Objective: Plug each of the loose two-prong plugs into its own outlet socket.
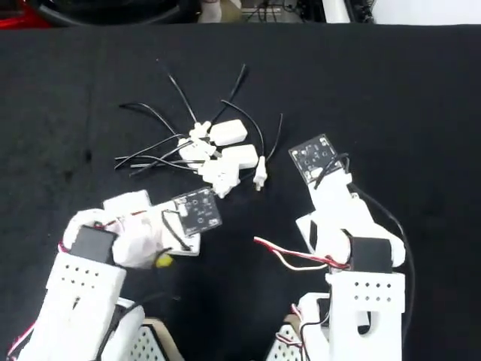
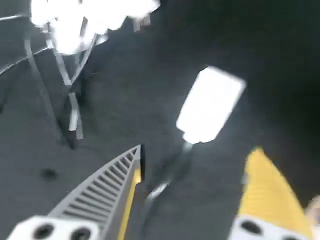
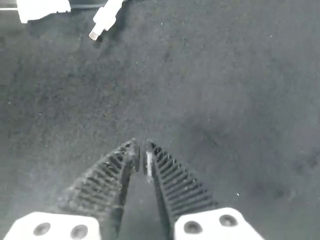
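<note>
Gaping wide, the left jaws frame a white plug body [image 2: 210, 105] that lies on the counter [image 1: 391, 90] just ahead of their tips. It touches neither finger, and its dark cable runs back between them. Farther out sits a heap [image 1: 218, 150] of white plugs and sockets, with thin black wires [image 1: 150, 158] fanning away from it.

The right jaws are pressed together on nothing, low over bare counter. A small plug [image 3: 105, 17] with a metal tip lies well ahead of them, next to another white piece [image 3: 42, 10]. From above, that small plug sits at the heap's edge nearest the right arm.

The counter is covered in plain black cloth. Past its far edge are dark cables [image 1: 278, 9] and a red object [image 1: 22, 11].
</note>
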Tool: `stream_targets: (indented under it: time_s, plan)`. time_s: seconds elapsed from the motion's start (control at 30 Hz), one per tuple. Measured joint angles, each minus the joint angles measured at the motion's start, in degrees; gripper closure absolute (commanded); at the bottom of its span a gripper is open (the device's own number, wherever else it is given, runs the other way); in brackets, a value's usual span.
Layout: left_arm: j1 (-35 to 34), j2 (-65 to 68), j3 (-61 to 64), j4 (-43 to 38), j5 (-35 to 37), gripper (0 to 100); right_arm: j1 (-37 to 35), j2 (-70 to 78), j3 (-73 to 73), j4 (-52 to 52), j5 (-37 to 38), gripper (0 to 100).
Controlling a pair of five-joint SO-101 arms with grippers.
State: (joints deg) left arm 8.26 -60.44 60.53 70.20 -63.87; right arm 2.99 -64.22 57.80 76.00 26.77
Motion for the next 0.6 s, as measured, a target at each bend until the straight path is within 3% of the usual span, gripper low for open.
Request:
stream_targets:
  time_s: [0.1,0.17,0.6]
  plan:
    - [-0.62,0.0,6.42,-4.13,-11.34,65,0.0,0.0,0.0,0.09,0.09,97.6]
    - [-0.35,0.0,8.44,-5.89,-13.98,65,0.0,0.0,0.0,0.09,0.09,97.6]
    - [7.56,1.14,11.34,-14.24,-15.74,65,0.0,0.0,0.0,0.09,0.09,97.6]
